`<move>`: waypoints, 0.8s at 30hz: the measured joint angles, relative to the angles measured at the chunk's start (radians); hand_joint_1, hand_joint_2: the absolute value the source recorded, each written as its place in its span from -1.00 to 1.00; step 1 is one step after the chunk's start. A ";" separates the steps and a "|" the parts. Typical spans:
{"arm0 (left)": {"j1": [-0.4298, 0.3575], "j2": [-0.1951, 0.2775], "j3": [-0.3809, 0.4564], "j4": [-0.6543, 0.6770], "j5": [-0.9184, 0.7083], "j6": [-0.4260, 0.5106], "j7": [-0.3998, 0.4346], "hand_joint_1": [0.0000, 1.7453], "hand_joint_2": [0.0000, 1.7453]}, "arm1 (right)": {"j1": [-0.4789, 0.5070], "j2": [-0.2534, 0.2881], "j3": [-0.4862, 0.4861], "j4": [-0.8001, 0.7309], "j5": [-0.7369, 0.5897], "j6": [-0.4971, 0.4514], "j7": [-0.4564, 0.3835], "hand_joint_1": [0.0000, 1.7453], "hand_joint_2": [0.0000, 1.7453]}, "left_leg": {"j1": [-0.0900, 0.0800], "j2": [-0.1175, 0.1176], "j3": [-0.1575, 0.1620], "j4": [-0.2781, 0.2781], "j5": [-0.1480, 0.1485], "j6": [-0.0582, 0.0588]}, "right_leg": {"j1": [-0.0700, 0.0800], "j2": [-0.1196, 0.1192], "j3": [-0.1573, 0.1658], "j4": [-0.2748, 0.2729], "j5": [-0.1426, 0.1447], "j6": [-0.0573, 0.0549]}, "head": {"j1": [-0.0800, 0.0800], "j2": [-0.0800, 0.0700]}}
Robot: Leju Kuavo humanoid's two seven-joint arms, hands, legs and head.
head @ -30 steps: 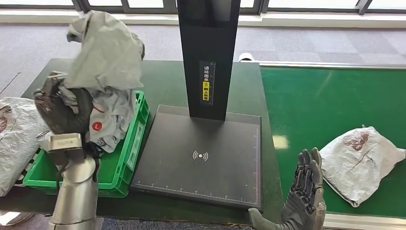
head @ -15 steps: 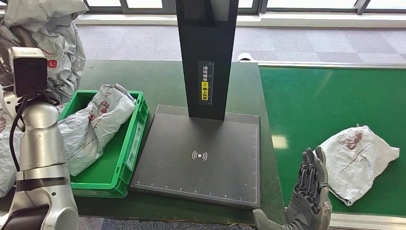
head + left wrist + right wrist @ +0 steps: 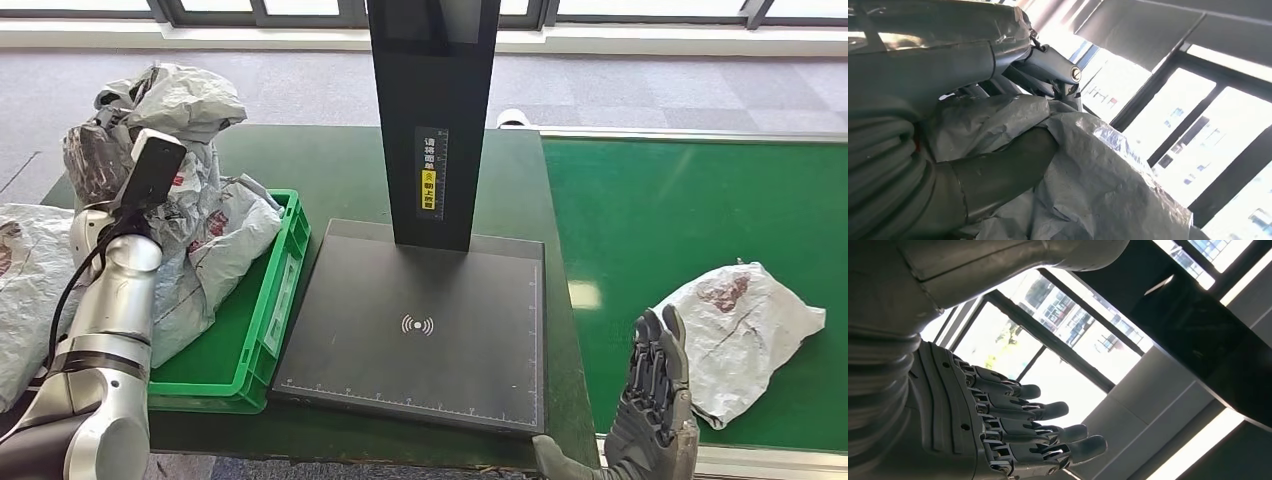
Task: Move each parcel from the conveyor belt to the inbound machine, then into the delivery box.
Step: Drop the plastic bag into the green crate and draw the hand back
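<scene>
Left hand: we see our left hand (image 3: 97, 160) gripping a crumpled grey parcel (image 3: 180, 105) above the far end of the green delivery box (image 3: 268, 300); in the left wrist view the thumb (image 3: 998, 175) presses into the bag (image 3: 1088, 185).
Change, left: half a second ago this arm was raised higher, at the frame's top corner; now it has come down over the box.
In the box: a second parcel (image 3: 215, 255) lies inside, as before.
Right hand: our right hand (image 3: 655, 400) holds nothing, fingers (image 3: 1048, 432) straight and apart, beside the belt parcel (image 3: 745, 325).
Conveyor belt (image 3: 680, 200): that parcel has shifted only slightly.
Inbound machine (image 3: 420, 330): its plate is unchanged.
</scene>
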 joint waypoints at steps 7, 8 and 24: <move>0.010 -0.020 -0.037 0.052 -0.080 -0.004 0.031 1.00 1.00 | 0.023 0.011 -0.007 -0.017 0.029 -0.020 0.004 -1.00 1.00 | 0.000 0.002 0.000 0.000 0.000 0.000 | 0.001 0.001 -0.001 0.000 0.000 0.000 | 0.000 0.000; 0.010 -0.022 -0.039 0.056 -0.080 -0.004 0.031 1.00 1.00 | 0.025 0.012 -0.007 -0.019 0.029 -0.021 0.004 -1.00 1.00 | 0.000 0.002 0.000 0.000 0.000 0.000 | 0.001 0.001 -0.001 0.000 0.000 0.000 | 0.000 0.000; 0.219 -0.070 -0.080 -0.321 -0.010 0.021 0.039 -1.00 -1.00 | 0.066 0.021 -0.051 -0.054 0.024 -0.050 0.003 -1.00 1.00 | 0.000 0.007 0.000 0.000 -0.003 -0.001 | 0.001 0.007 -0.001 0.000 0.000 0.000 | 0.000 0.000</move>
